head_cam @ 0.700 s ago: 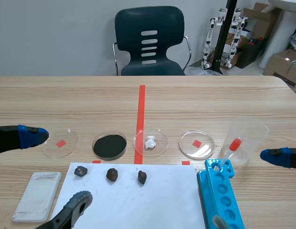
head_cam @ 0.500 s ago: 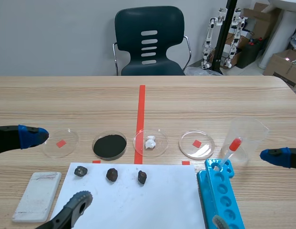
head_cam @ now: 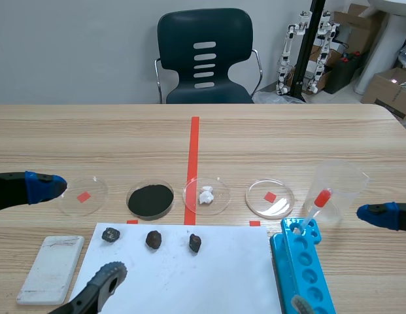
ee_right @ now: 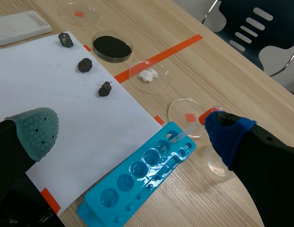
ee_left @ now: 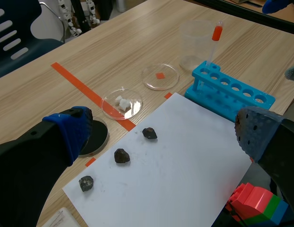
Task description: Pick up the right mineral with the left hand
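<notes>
target: right mineral (ee_left: 149, 133), lying on the white paper (ee_left: 184, 161), at the right end of a row of three, nearest the red centre tape
left tool (ee_left: 163, 127): wide open, empty, hanging above the worktop (head_cam: 287, 131) on the left, well apart from the target
right tool (ee_right: 133, 128): also wide open and empty, off to the right side (not needed for this job)
risk 1: wrong stone. The middle mineral (ee_left: 121, 155) sits near the target and looks much the same; a sloppy line-up grabs it instead
risk 2: sweep. The left arm comes in from the side of the left mineral (ee_left: 86, 183), so a low approach could knock both other stones
risk 3: slip. The target is small and lumpy; an off-centre close would likely squirt it out from between the pads
risk 4: paper. Pads too low would pinch or drag the sheet and shift the whole row
risk 5: neighbours. The dish with white bits (ee_left: 122, 101) lies just beyond the target; an overshoot could hit its rim
</notes>
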Controlling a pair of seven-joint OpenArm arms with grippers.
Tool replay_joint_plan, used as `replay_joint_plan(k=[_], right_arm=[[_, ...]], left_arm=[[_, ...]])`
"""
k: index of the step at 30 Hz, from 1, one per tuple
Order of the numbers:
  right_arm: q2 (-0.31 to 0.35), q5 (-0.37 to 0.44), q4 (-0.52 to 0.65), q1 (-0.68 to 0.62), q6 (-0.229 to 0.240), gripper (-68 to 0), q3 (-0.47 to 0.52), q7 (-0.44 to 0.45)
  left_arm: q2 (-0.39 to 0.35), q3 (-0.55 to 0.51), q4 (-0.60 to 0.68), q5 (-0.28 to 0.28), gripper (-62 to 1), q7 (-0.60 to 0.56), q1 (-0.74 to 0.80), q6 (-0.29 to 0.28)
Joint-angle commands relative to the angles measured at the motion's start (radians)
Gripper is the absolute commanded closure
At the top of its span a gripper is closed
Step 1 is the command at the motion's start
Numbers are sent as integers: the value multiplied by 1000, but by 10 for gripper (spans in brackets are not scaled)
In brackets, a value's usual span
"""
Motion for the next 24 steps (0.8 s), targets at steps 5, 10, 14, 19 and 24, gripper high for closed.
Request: replay_joint_plan(k=[5,10,14,19,24], right_arm=[[5,8,10,3,0,-655,9,12],[5,8,10,3,0,-655,9,12],[5,8,10,3,0,-655,9,12],[5,8,10,3,0,-655,9,12],[5,8,10,3,0,-655,9,12]], left_arm=[[8,9,7,-15,-623,-3,-24,2],[8,74,7,-15,-623,82,-80,2],[8,152,0,-30,-623,222,-167,11],[8,268,-32,-39,-623,364,-285,100],[8,386,-96,-153,-623,538,-429,199]])
